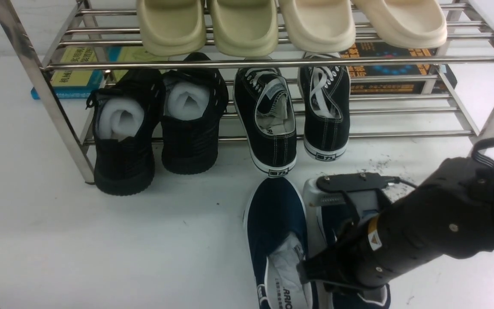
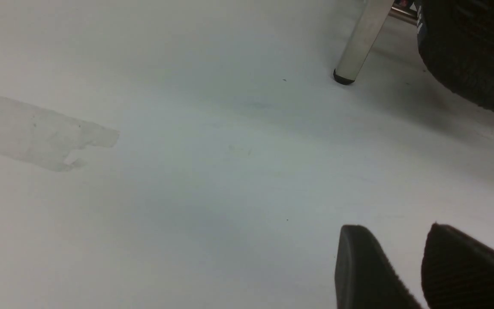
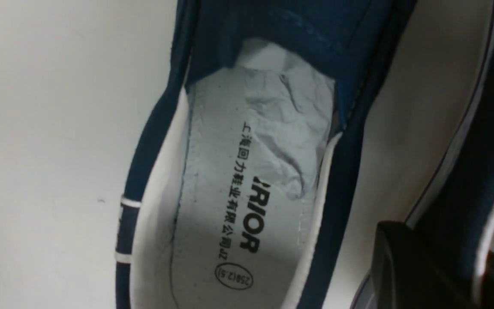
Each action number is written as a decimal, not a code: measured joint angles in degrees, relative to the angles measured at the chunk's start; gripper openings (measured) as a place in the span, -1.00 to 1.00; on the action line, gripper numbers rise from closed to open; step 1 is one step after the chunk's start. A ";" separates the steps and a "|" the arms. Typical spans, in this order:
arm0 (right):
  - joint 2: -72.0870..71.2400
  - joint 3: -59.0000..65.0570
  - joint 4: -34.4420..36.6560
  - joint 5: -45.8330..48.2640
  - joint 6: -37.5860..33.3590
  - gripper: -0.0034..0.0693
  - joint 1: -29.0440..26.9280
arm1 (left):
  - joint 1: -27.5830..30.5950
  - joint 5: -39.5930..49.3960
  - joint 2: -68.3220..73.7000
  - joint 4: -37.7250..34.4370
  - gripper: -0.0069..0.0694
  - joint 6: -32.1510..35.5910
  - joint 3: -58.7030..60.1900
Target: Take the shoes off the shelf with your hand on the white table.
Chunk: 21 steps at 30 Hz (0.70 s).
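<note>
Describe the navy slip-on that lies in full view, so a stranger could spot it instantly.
Start from the steel rack on the white table, then look just in front of its middle, where two navy slip-ons lie. The one on the left is yours: laceless navy canvas, its printed insole showing. Its twin is largely hidden under the right arm.

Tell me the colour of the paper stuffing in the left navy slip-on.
Whitish grey, crumpled paper; it shows best in the right wrist view.
</note>
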 joint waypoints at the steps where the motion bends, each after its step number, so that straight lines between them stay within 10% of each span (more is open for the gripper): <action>1: 0.07 0.00 0.00 -0.04 0.00 -0.70 0.00 | 0.00 0.00 0.00 0.00 -0.18 0.00 0.00; 11: 0.47 0.00 0.33 -0.45 -0.04 -0.51 0.00 | 0.00 0.00 0.00 0.00 -0.18 0.00 0.00; 21: -0.36 -0.05 0.12 0.29 -0.42 0.31 0.00 | 0.00 0.00 0.00 0.05 -0.18 0.00 0.00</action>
